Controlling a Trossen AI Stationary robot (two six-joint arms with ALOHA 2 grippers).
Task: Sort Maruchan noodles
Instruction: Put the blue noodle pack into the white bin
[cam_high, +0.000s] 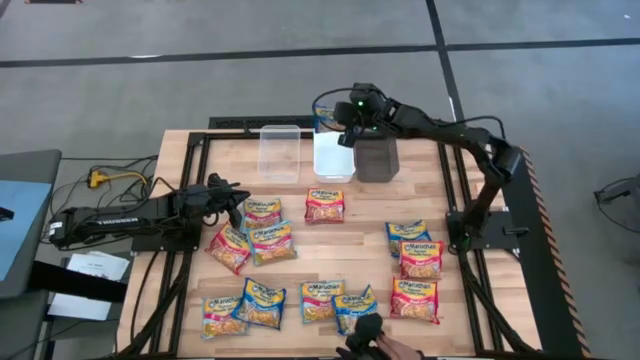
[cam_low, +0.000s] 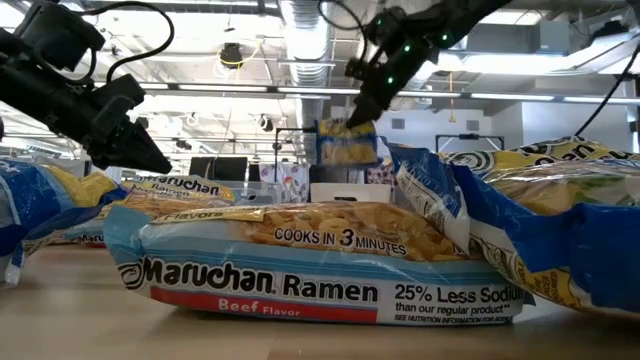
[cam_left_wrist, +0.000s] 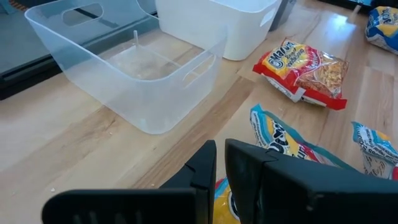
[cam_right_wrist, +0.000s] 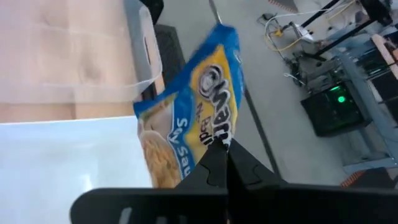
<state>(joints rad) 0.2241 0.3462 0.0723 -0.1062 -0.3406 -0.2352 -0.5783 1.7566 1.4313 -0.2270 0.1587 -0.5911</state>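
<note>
Crinkly blue Maruchan noodles packet (cam_right_wrist: 189, 121)

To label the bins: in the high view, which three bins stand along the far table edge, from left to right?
Clear bin → white bin → dark grey bin.

Both arms are matte black, built of slim jointed links. The left arm (cam_high: 120, 222) carries pale lettering along its link behind the claw. The right arm (cam_high: 470, 140) shows a green light just behind its claw (cam_high: 345, 125).
</note>
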